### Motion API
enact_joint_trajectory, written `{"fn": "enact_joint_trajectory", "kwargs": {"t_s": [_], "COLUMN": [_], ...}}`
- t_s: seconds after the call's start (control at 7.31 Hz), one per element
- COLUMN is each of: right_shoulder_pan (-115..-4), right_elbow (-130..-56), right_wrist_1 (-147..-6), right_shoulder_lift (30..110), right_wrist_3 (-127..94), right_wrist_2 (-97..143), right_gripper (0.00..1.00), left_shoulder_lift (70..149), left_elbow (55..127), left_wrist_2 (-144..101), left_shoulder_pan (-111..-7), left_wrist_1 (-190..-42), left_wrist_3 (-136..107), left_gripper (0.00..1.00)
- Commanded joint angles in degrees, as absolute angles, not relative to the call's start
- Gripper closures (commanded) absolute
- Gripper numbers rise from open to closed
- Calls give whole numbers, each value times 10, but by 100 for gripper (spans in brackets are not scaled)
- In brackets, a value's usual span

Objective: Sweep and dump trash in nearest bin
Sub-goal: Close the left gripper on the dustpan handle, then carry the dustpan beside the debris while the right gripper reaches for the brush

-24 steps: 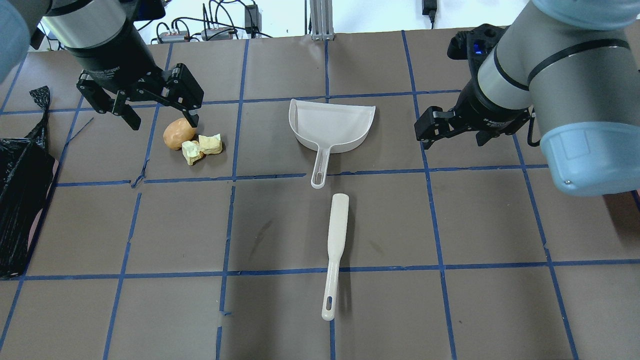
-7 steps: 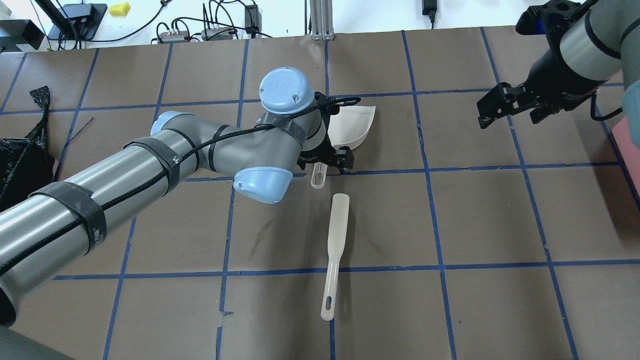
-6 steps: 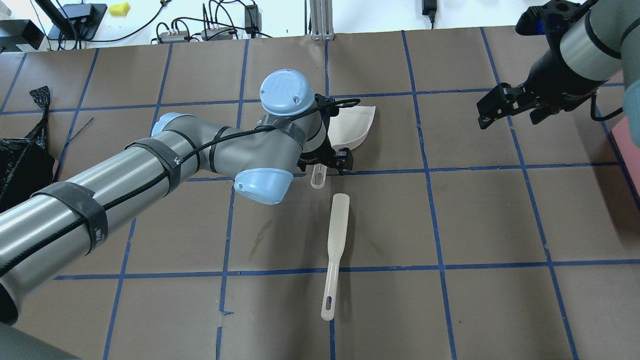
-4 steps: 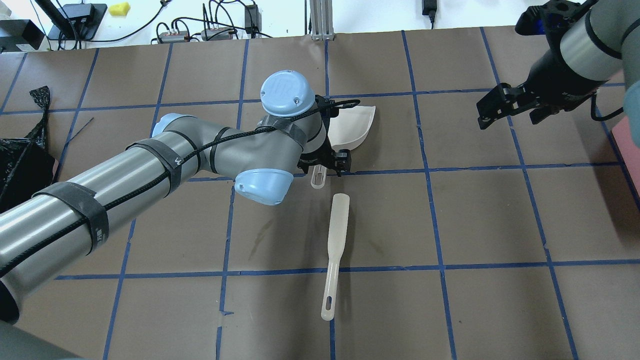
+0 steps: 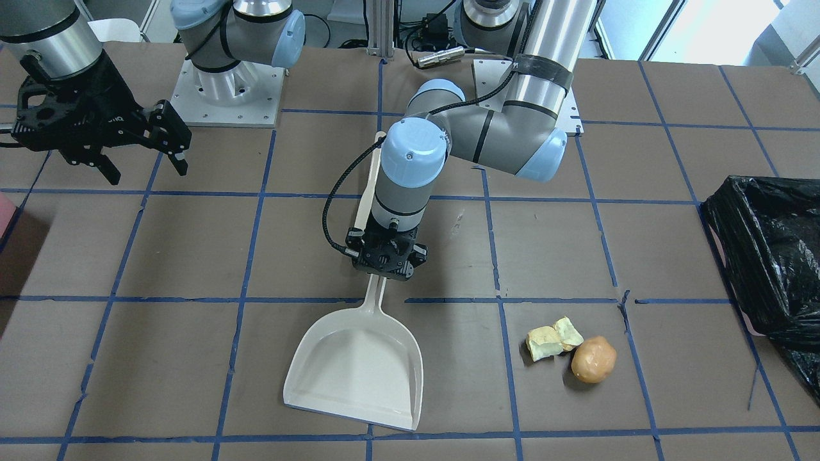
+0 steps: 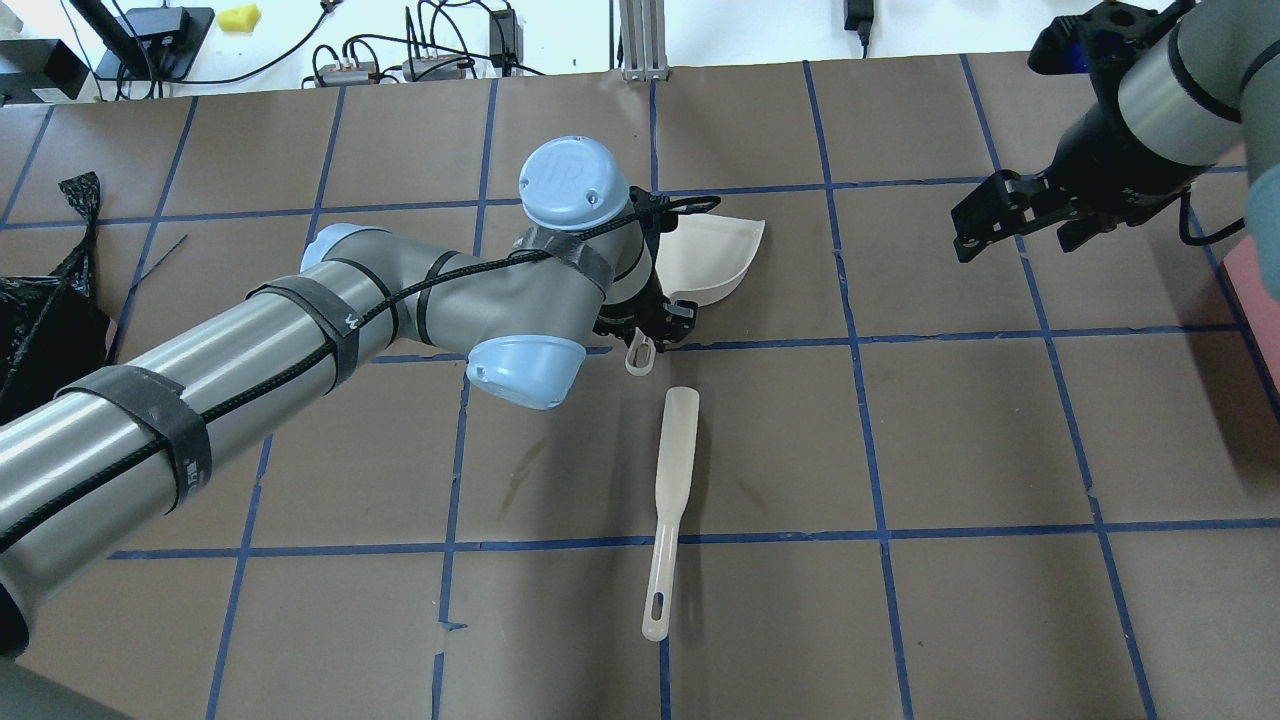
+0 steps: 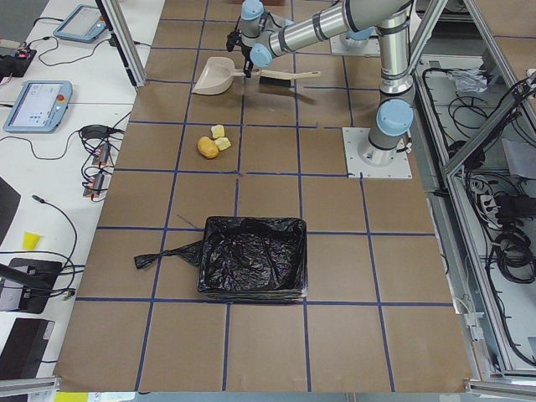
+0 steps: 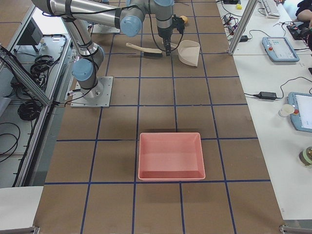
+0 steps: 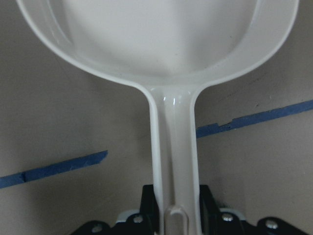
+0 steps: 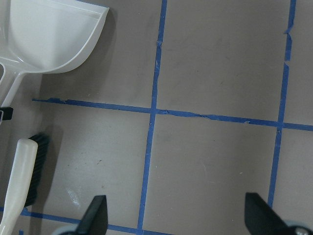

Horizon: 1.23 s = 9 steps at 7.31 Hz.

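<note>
My left gripper (image 5: pixel 382 275) is shut on the handle of the white dustpan (image 5: pixel 359 374), which lies near the table's middle; the left wrist view shows the handle (image 9: pixel 173 142) between the jaws. The trash, two yellow chunks (image 5: pixel 554 338) and an orange potato-like lump (image 5: pixel 594 360), lies beside the pan toward the bin (image 5: pixel 765 256), a black-bag-lined box. In the overhead view my left arm hides the trash. The white brush (image 6: pixel 670 500) lies just behind the pan's handle. My right gripper (image 5: pixel 138 150) is open and empty, well off to the other side.
A pink tray (image 8: pixel 170 156) sits on the table at my right end. The arm bases (image 5: pixel 224 89) and cables line the table's robot side. Blue tape lines grid the brown table (image 6: pixel 1000 430).
Since 3.3 s ago my left arm swung from the trash to the dustpan handle and my right arm drew back. In the last half second the jaws closed and the pan shifted slightly.
</note>
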<state>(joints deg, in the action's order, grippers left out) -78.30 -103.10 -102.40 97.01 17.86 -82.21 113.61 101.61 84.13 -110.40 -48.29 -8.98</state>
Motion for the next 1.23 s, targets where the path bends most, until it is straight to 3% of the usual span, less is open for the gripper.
{"fn": "enact_joint_trajectory", "kwargs": {"t_s": [0.0,0.55,1.1], "right_shoulder_pan": [-783,-794,-933], "right_elbow": [-1032,-1076,-1178], "right_wrist_1": [-1024,-1024,-1083], "right_shoulder_lift": [971,1007,1055], "right_wrist_3": [179,151,-42], "right_wrist_2": [-822,-790,-810], "right_gripper": [0,0,0], "left_shoulder_lift": [1124,1025,977], "left_elbow": [1001,991,997], "left_wrist_2": [840,839,923], "left_shoulder_pan": [-1102,-986,-855], "left_wrist_1": [-483,-604,-663], "left_wrist_3": [-89,85,404], "left_gripper": [87,90,92]}}
